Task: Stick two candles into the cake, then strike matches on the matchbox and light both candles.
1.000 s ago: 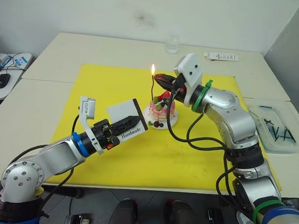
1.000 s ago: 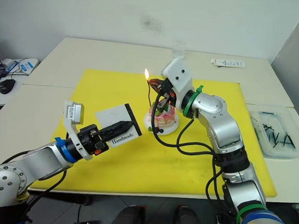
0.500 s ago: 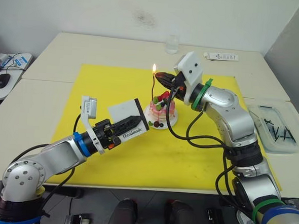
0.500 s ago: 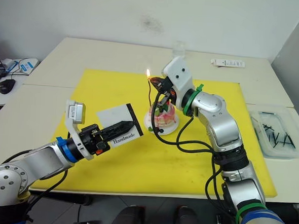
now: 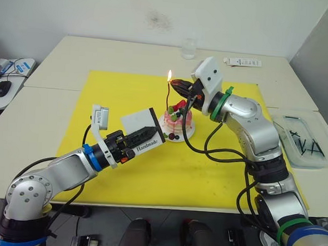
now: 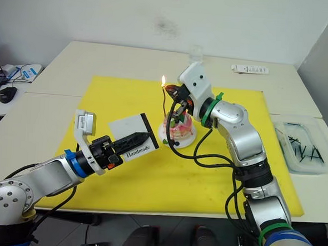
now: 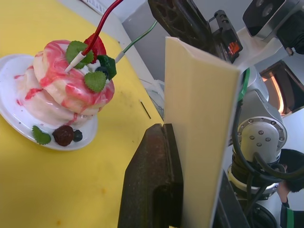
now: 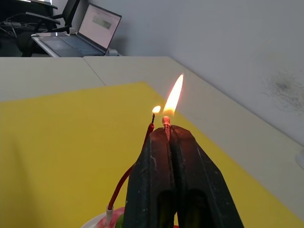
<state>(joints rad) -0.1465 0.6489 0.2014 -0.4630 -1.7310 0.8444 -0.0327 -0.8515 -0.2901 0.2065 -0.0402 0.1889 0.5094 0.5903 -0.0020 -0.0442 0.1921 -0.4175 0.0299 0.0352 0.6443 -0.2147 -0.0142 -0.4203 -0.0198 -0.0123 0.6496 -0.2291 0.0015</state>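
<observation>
Both candles stand in the cake point(image 5: 177, 119) on the yellow mat; red candle point(image 8: 153, 115) burns, green candle point(image 7: 138, 39) looks unlit. Right gripper point(image 8: 166, 124), fingers pinching a flaming match point(image 8: 166, 121) beside the red wick. Left gripper point(image 5: 151, 131), fingers clamping the matchbox point(image 5: 141, 130) just beside the cake.

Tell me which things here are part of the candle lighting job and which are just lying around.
In the job:
cake
red candle, wick lit
green candle
burning match, in right claw
matchbox, in left claw
spare matches in clear tray

Lying about:
glass
white strip
computer mouse
laptop
</observation>
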